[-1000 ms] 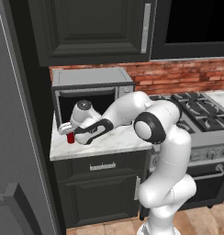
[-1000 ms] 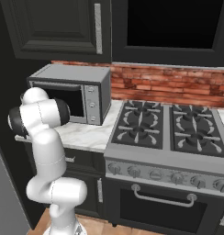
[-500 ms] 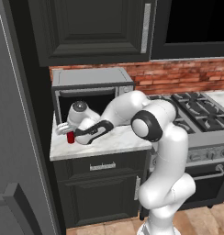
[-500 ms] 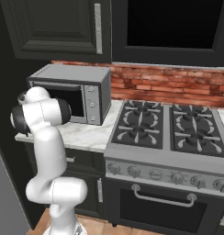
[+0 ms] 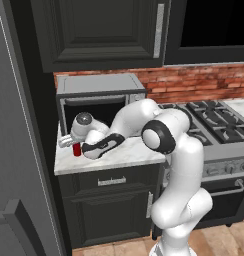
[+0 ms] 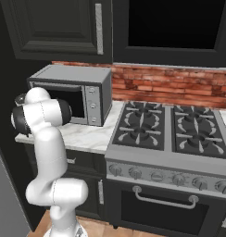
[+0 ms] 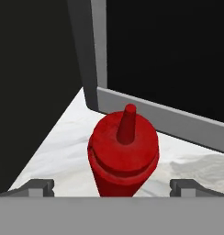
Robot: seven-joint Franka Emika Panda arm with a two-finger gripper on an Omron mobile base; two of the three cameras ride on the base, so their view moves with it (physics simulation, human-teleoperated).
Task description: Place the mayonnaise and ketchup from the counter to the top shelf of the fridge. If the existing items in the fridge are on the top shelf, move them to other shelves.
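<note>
Hand view has the ketchup [image 7: 125, 156] standing upright on the counter [image 7: 63, 147], right between the wide-open fingers [image 7: 38, 187] of the gripper [image 7: 111, 188], nothing grasped. Microwave [image 7: 146, 114] sits just behind it, near the counter's left edge.

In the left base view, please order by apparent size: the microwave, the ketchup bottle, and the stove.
1. Stove and microwave: they look alike in size; the stove is cut off by the picture edge and partly behind the arm, so I do not rank them.
2. Ketchup bottle: clearly the smallest.
</note>
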